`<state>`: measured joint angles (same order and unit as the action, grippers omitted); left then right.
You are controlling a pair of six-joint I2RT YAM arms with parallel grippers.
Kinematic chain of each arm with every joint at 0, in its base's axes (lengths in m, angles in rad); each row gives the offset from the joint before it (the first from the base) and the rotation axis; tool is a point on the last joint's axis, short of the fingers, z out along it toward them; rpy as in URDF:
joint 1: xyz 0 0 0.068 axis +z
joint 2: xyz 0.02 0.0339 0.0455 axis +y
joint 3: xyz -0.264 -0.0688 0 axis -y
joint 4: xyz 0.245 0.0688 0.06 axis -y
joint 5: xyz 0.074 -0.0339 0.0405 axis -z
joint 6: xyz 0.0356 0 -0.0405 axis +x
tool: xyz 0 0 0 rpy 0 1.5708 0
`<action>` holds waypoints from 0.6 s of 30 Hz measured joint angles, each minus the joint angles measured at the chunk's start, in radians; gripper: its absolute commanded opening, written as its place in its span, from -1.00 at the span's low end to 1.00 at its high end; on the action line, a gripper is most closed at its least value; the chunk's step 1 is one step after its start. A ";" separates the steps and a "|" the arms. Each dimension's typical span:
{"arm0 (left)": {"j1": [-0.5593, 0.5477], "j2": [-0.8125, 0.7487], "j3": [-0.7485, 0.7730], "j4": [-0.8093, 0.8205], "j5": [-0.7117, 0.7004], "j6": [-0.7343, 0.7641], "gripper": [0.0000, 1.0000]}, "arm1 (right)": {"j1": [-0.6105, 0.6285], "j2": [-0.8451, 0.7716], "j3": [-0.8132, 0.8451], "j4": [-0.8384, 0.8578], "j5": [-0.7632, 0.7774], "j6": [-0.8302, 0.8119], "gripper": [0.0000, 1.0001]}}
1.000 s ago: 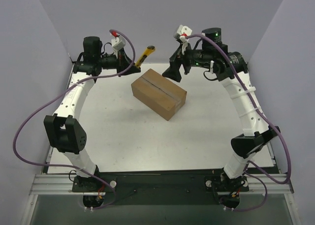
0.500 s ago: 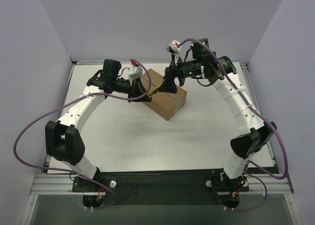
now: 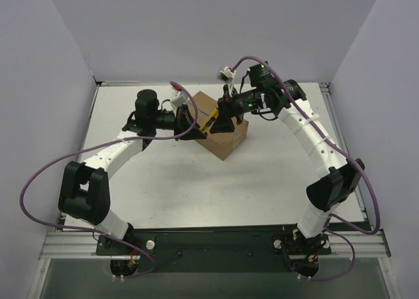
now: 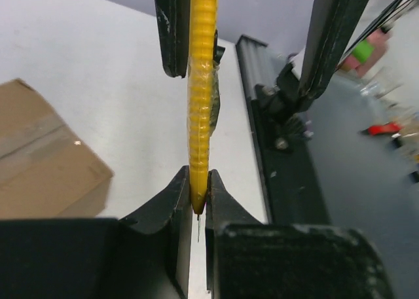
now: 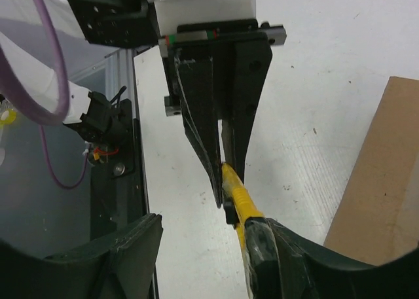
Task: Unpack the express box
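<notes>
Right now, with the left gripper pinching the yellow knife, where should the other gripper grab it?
Probably the ribbed yellow handle's free end. The left gripper pinches the knife at its blade end, where a thin tip pokes out. The open right gripper should come from the opposite end, fingers closing across the handle's narrow width.

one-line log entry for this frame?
left gripper: shut on utility knife | right gripper: open, straddling knife's other end | express box: closed, on table
</notes>
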<state>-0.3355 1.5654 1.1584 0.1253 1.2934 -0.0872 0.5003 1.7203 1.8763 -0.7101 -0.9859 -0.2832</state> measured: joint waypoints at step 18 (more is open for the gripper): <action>-0.045 0.015 -0.167 0.828 0.021 -0.689 -1.00 | 0.019 -0.040 -0.027 0.063 0.000 0.054 -0.07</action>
<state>-0.3809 1.5803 0.9913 0.9531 1.3140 -0.7761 0.5198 1.6798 1.8488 -0.6472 -0.9859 -0.2291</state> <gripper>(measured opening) 0.159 0.477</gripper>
